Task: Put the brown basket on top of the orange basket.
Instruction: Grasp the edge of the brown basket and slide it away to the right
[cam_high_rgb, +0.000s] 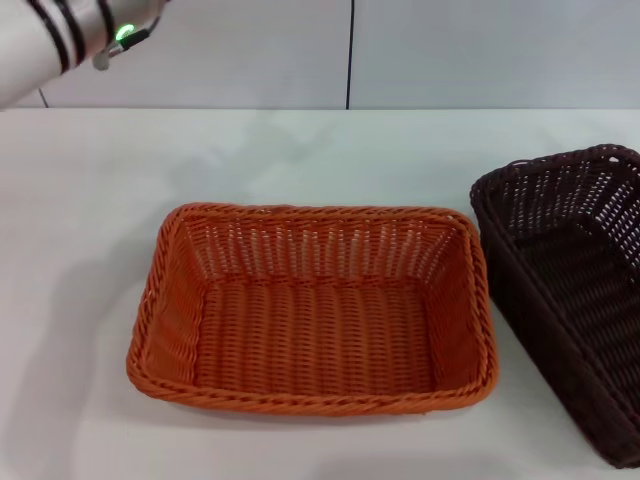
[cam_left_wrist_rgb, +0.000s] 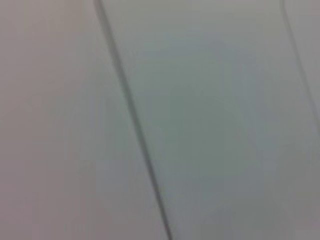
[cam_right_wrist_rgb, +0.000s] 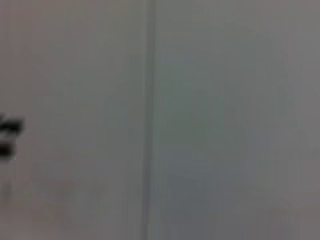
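The orange basket (cam_high_rgb: 315, 310) sits empty on the white table, in the middle of the head view. To its right stands the brown basket (cam_high_rgb: 575, 290), dark and empty, turned at an angle and partly cut off by the picture's right edge. A small gap separates the two rims. Part of my left arm (cam_high_rgb: 70, 35) shows raised at the top left corner, white with black bands and a green light; its gripper is out of view. My right arm does not show. Both wrist views show a plain wall with a dark seam; the right one also has small black shapes at its left edge.
The white table (cam_high_rgb: 90, 200) runs back to a pale wall with a vertical seam (cam_high_rgb: 351, 50). Bare tabletop lies to the left of and behind the orange basket.
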